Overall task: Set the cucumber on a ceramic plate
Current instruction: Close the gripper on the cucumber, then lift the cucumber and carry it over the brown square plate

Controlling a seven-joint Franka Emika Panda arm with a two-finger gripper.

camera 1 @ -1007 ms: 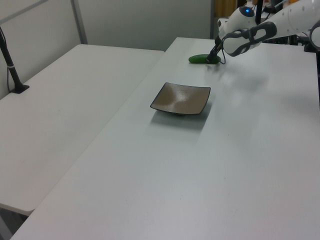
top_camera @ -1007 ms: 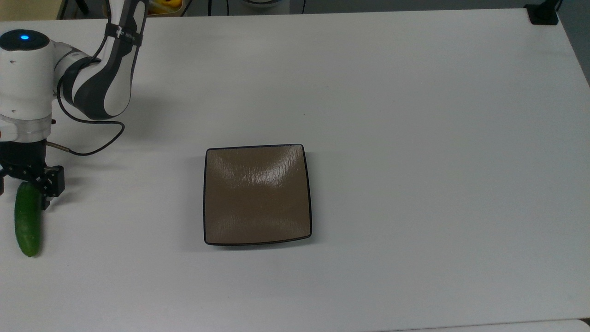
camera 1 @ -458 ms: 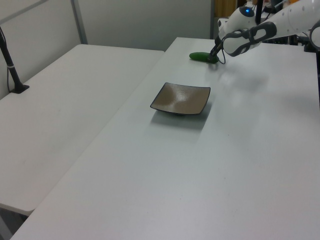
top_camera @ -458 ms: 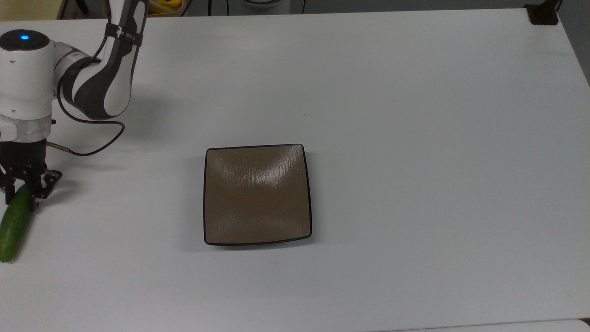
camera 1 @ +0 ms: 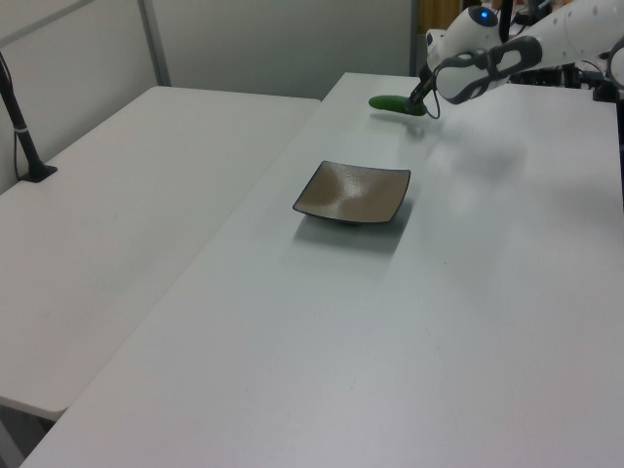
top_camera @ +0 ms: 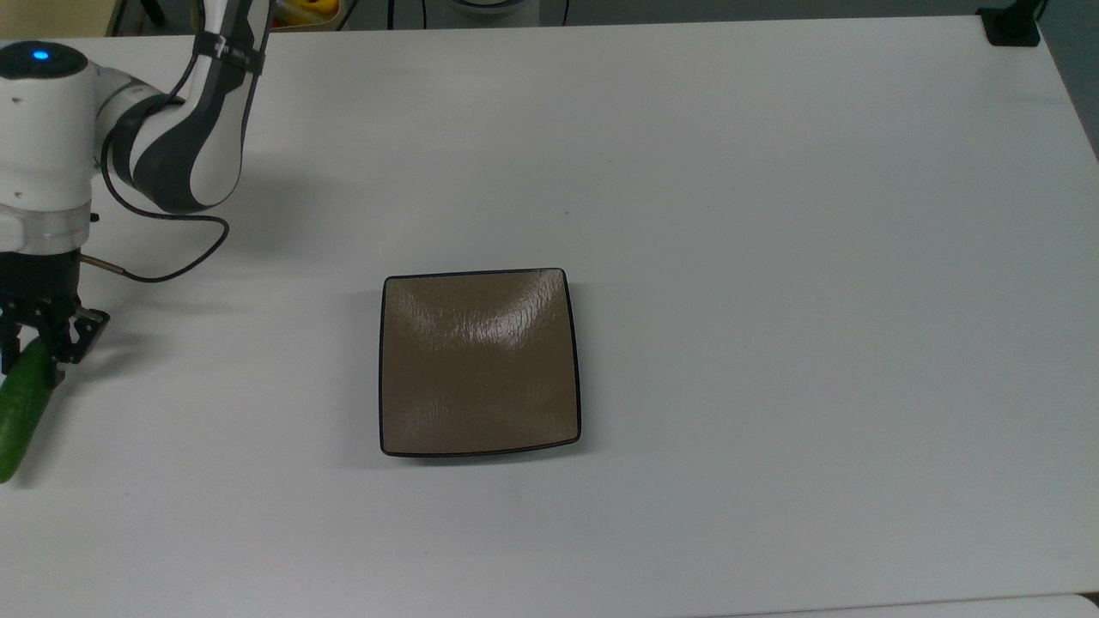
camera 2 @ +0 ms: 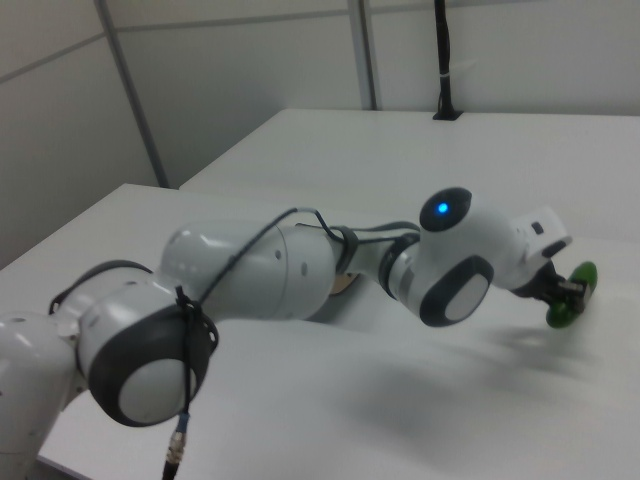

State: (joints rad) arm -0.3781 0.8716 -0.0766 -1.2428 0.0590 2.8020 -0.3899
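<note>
Change: the cucumber, which a second ago lay straight up and down in the top view beside a spread pincer, now slants, its lower end at the top view's left edge; over the last half second arm and cucumber have edged slightly toward that edge.
Pincer: the pincer is clamped on the cucumber's upper end at the far left of the top view, fingers closed in against the green skin.
Cucumber: one, dark green, held at one end; in the left view it sits at the far end of the bench, and whether it touches the surface cannot be told. In the right view its tip pokes out past the pincer.
Plate: one square tan-brown plate with a thin black rim, bare, near the middle of the bench and well apart from the cucumber; the left view shows it nearer the camera than the arm.
Bench: one white bench carries plate and cucumber; a second white table stands alongside at the left view's left.
Arm: one white and grey arm with a blue light on its wrist, a black cable looping off it.
</note>
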